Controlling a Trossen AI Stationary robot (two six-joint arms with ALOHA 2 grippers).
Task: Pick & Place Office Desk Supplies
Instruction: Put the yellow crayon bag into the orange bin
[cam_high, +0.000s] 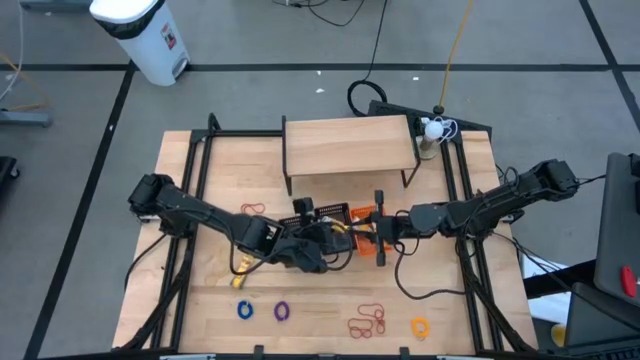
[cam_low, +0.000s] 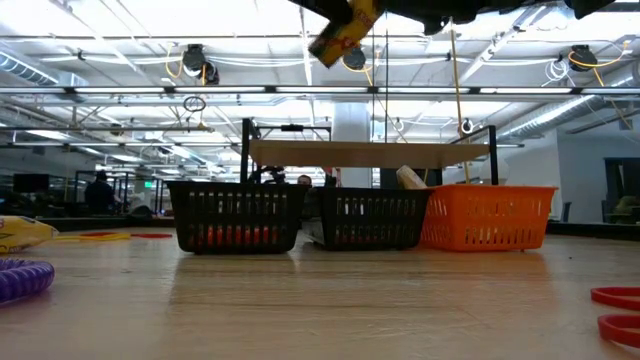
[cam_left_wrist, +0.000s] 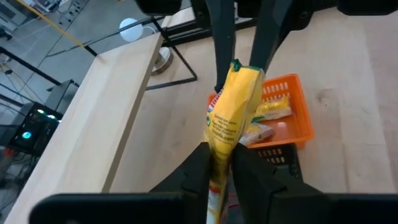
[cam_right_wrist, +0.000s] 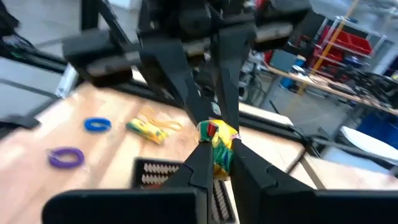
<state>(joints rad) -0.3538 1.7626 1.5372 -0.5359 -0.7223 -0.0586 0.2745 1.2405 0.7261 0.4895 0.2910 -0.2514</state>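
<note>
A yellow packet (cam_left_wrist: 231, 106) with printed text hangs in the air above the orange basket (cam_left_wrist: 292, 124), held at both ends. My left gripper (cam_left_wrist: 227, 169) is shut on its near end, and my right gripper (cam_right_wrist: 219, 163) is shut on its other end. In the high view the two grippers meet over the baskets, the left (cam_high: 335, 240) facing the right (cam_high: 368, 228). The low view shows the packet (cam_low: 345, 32) high above the row of baskets. More yellow packets (cam_left_wrist: 273, 111) lie inside the orange basket. My left gripper pinches the packet's lower end (cam_left_wrist: 219, 155) between its two fingers, coming from the table's left and slanting down. The packet is lifted clear and stretches away from the fingers toward the other gripper. My right gripper pinches the packet's crimped far end (cam_right_wrist: 214, 132) between its two fingertips, coming level from the table's right. In the left wrist view its fingers (cam_left_wrist: 219, 43) straddle that end (cam_left_wrist: 236, 67). The packet is clear of the basket.
Two black baskets (cam_low: 235, 215) (cam_low: 370, 218) stand beside the orange basket (cam_low: 487, 215), in front of a wooden shelf (cam_high: 350, 145). Near the front edge lie a blue ring (cam_high: 245, 310), a purple ring (cam_high: 282, 311), red loops (cam_high: 367, 320), an orange ring (cam_high: 420, 326) and another yellow packet (cam_high: 243, 268).
</note>
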